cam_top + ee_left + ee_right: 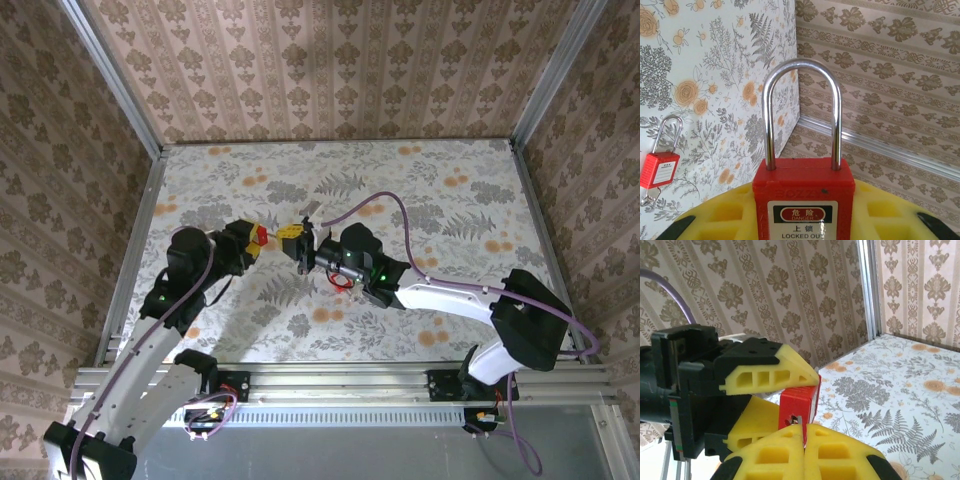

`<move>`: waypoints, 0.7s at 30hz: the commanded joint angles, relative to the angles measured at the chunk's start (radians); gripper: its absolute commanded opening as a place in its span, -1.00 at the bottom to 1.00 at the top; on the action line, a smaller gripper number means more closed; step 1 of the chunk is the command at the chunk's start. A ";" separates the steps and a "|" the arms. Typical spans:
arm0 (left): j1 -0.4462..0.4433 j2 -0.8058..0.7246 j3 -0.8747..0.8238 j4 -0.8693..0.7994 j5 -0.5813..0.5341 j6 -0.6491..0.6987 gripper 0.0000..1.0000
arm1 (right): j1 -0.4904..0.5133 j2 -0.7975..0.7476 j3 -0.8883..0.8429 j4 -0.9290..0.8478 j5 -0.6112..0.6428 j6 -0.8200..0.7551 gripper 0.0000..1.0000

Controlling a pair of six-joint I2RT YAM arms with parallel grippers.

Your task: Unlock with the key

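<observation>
Two yellow fingers of your right gripper are pinching what seems to be the key, a light, stiff, slippery sliver best gripped by its head; beyond, your left gripper is clamping the red padlock.

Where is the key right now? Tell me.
Right wrist view, low centre: the key is pinched in the right hand, tip at the underside of the red padlock held by the left hand.

Key mostly hidden inside right gripper; padlock bottom cropped.
</observation>
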 commanded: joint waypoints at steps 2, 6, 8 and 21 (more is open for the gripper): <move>0.003 -0.022 0.005 0.000 -0.020 -0.001 -1.00 | 0.005 0.028 0.006 0.017 -0.009 0.024 -1.00; 0.003 -0.024 0.003 -0.007 -0.020 0.003 -1.00 | 0.005 0.036 0.009 0.028 -0.014 0.039 -1.00; 0.002 -0.027 -0.003 -0.005 -0.025 0.001 -1.00 | 0.006 0.038 0.014 0.025 -0.019 0.043 -1.00; 0.000 -0.026 -0.019 -0.007 -0.033 0.013 -1.00 | 0.014 0.053 0.024 0.035 -0.022 0.064 -1.00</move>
